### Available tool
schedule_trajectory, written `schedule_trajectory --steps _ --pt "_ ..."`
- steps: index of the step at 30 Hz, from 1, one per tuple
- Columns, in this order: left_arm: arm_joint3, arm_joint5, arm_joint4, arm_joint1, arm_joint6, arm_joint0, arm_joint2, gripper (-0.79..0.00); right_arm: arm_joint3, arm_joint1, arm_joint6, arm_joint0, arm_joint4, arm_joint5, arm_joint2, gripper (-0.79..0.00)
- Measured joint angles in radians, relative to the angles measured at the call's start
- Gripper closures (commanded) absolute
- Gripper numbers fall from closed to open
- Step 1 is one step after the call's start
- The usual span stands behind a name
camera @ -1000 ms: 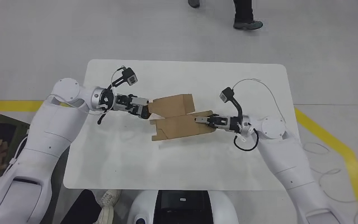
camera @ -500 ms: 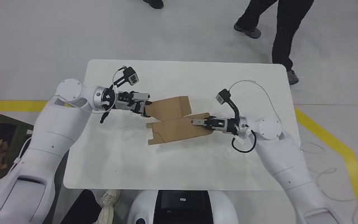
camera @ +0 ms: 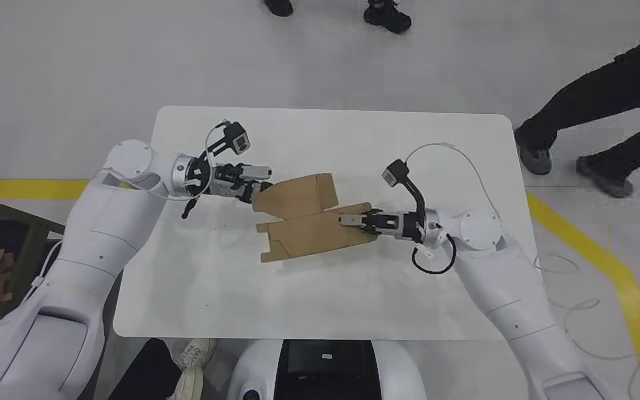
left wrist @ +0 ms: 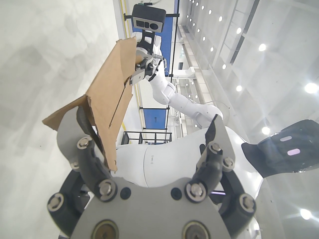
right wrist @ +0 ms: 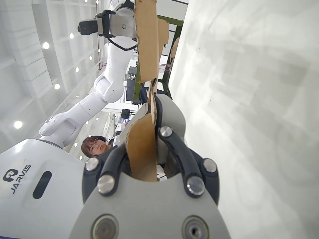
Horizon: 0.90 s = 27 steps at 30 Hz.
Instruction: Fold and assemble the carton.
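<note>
I note a white cable [camera: 455,144] looping over the far right of the counter [camera: 200,290], well apart from the work. The carton [camera: 300,218] sits at mid-counter, partly folded, long axis left to right, left end slightly nearer. The right end effector [camera: 350,219] is clamped on its right end. The left end effector [camera: 258,190] has its fingers spread, one touching the carton's far-left corner.

Carton [right wrist: 145,33] is blocking left claw [camera: 258,190] in right wrist view, also covering right claw [right wrist: 152,105] gripping faces.
</note>
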Motion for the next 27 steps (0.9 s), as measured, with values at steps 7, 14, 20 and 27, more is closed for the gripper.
schedule_trajectory --steps 7,14,20,27 --pt "0.013 0.002 0.049 -0.006 0.017 -0.004 0.007 -0.471 -0.01 0.003 -0.005 -0.006 -0.011 0.002 0.003 0.0" --pt "0.023 0.015 0.105 -0.012 0.027 -0.006 0.021 -0.446 -0.025 0.008 -0.011 -0.013 -0.024 0.01 0.012 0.0" --pt "0.031 0.013 0.135 -0.016 0.031 -0.011 0.025 -0.296 -0.034 0.011 -0.017 -0.015 -0.037 0.019 0.015 0.0" --pt "0.028 0.005 0.171 -0.018 0.034 -0.01 0.025 -0.175 -0.035 0.012 -0.027 -0.014 -0.04 0.025 0.017 0.0"
